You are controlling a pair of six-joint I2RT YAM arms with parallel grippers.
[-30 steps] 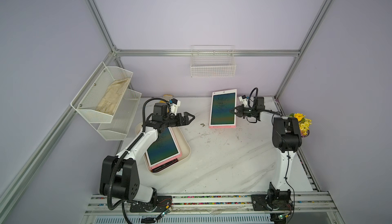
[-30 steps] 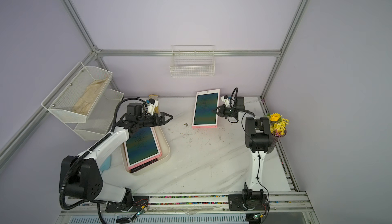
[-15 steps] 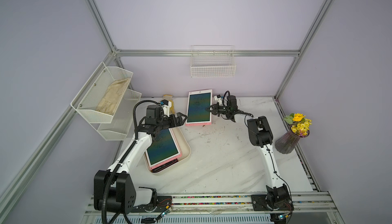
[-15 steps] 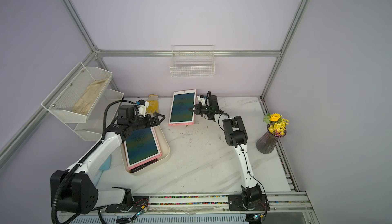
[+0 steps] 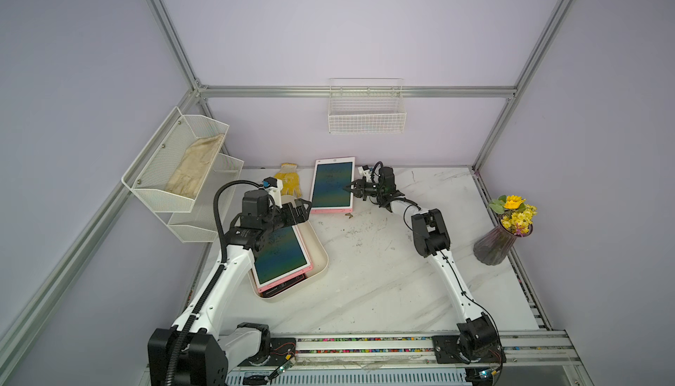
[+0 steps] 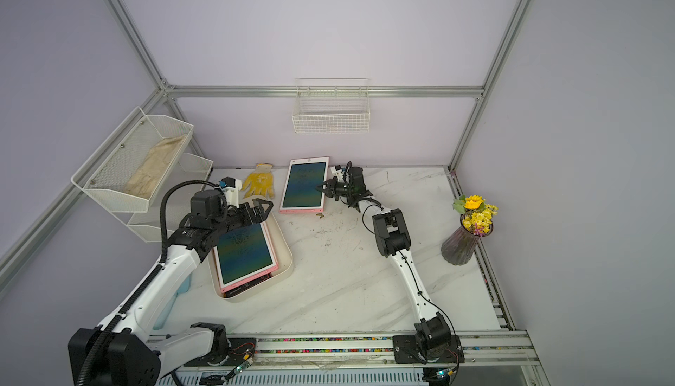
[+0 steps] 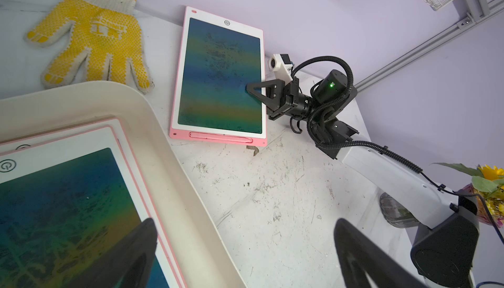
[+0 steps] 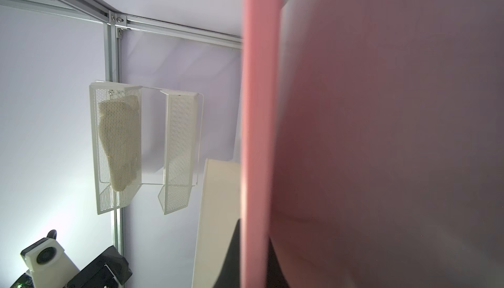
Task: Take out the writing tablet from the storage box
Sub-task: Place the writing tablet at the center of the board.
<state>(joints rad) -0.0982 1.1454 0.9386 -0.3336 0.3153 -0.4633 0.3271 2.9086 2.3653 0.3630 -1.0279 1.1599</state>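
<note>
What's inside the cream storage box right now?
A pink-framed writing tablet lies in the storage box, stacked on a darker slab whose edge peeks out. The left arm covers their far end.

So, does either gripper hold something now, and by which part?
The right gripper grips the pink writing tablet at the middle of one long edge. The left gripper is open and holds nothing.
</note>
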